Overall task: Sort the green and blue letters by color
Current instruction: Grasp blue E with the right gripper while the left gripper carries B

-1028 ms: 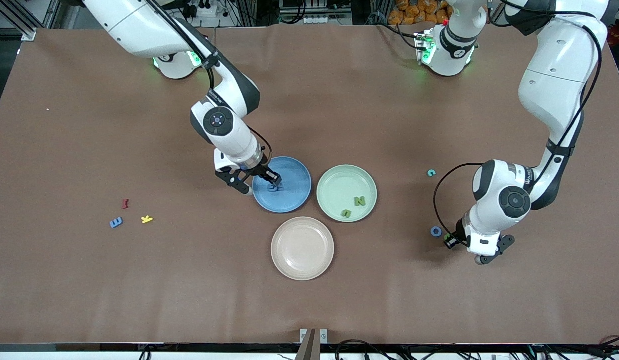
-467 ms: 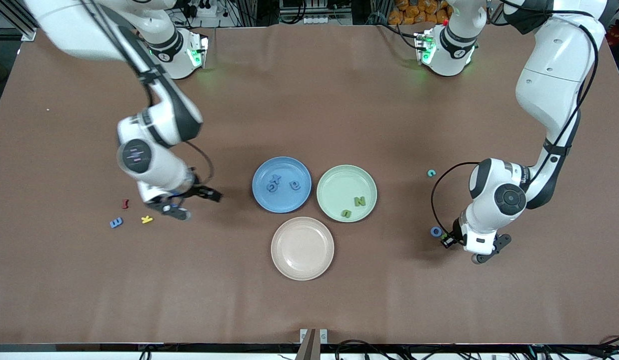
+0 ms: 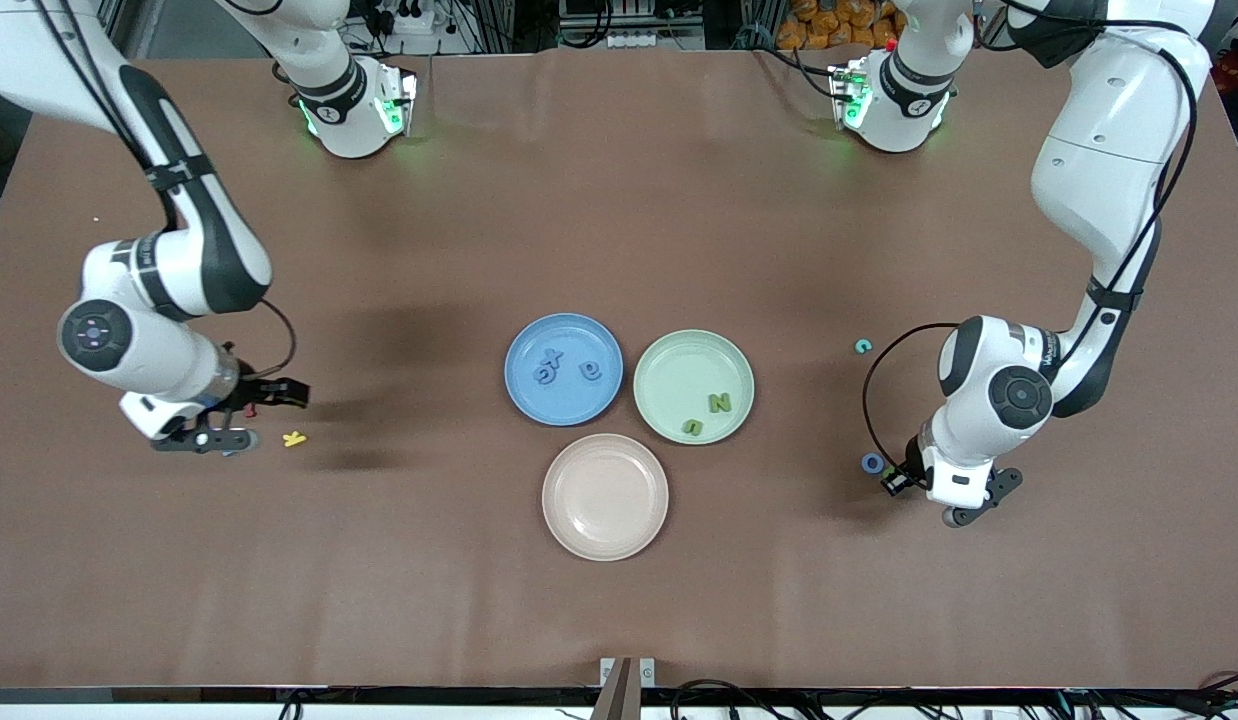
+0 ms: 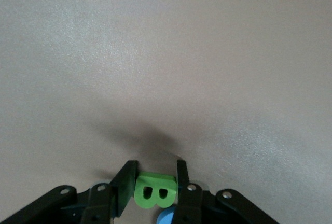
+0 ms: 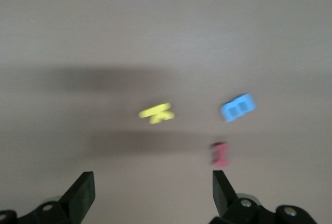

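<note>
In the left wrist view my left gripper [image 4: 154,180] is shut on a green letter B [image 4: 154,192], low over the table at the left arm's end [image 3: 964,505]. A blue ring-shaped letter [image 3: 872,463] lies beside it. My right gripper [image 3: 244,417] hangs open and empty over the right arm's end. Its wrist view shows a blue letter E [image 5: 238,107] on the table, apart from the open fingers. The blue plate [image 3: 569,400] holds three blue letters [image 3: 589,371]. In the green plate [image 3: 679,370] lie a green N [image 3: 719,403] and a green U [image 3: 691,427].
A yellow K-shaped piece [image 3: 294,438] and a dark-red piece [image 5: 220,154] lie close to the blue E. A small teal letter [image 3: 862,346] sits farther from the front camera than the blue ring. A pink plate [image 3: 605,496] holds nothing, nearest the front camera.
My right gripper left a blue letter in the blue plate, opened and swung to the right arm's end, over the E. The left gripper has stayed almost still.
</note>
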